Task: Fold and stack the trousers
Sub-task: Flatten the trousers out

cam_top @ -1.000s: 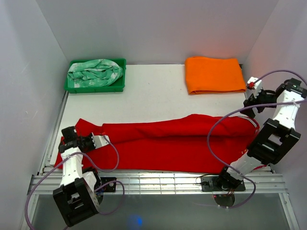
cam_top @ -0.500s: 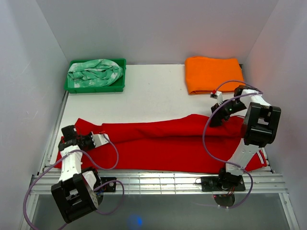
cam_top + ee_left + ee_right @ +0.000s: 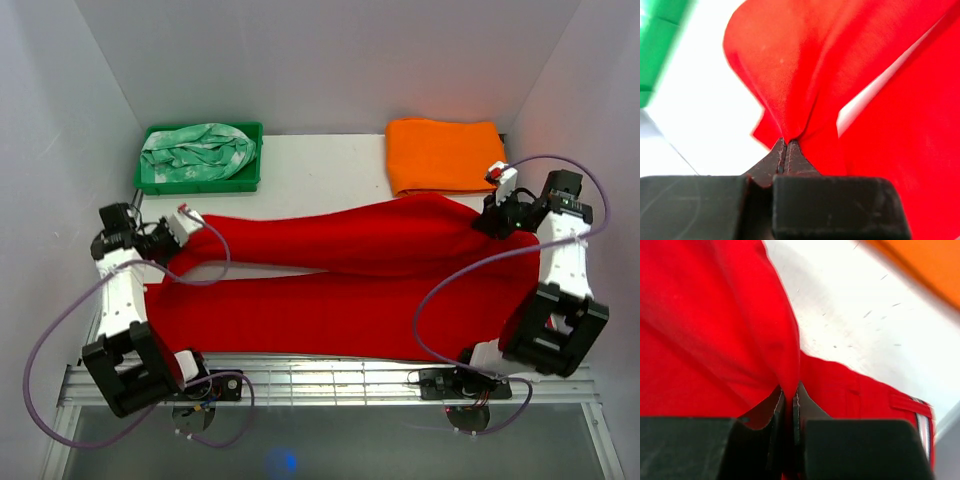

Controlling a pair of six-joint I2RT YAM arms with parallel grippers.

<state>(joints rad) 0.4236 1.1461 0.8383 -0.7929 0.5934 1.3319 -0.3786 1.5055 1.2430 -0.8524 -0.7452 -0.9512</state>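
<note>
The bright red trousers (image 3: 340, 270) stretch across the table from left to right. Their upper layer is lifted and pulled toward the back, while the lower layer lies flat near the front edge. My left gripper (image 3: 172, 232) is shut on the trousers' left end (image 3: 790, 100), pinching a gathered fold. My right gripper (image 3: 492, 222) is shut on the trousers' right end (image 3: 765, 330), with cloth squeezed between its jaws. A striped waistband edge (image 3: 920, 420) shows below in the right wrist view.
A folded orange cloth (image 3: 445, 155) lies at the back right. A green tray (image 3: 150, 180) at the back left holds a mint and white patterned cloth (image 3: 197, 148). White walls close in on both sides. A metal rail (image 3: 330, 375) runs along the front edge.
The right gripper closed on the trousers' right end. Both arms lifted and pulled the upper layer toward the back; the left gripper moved up and back with its end.
</note>
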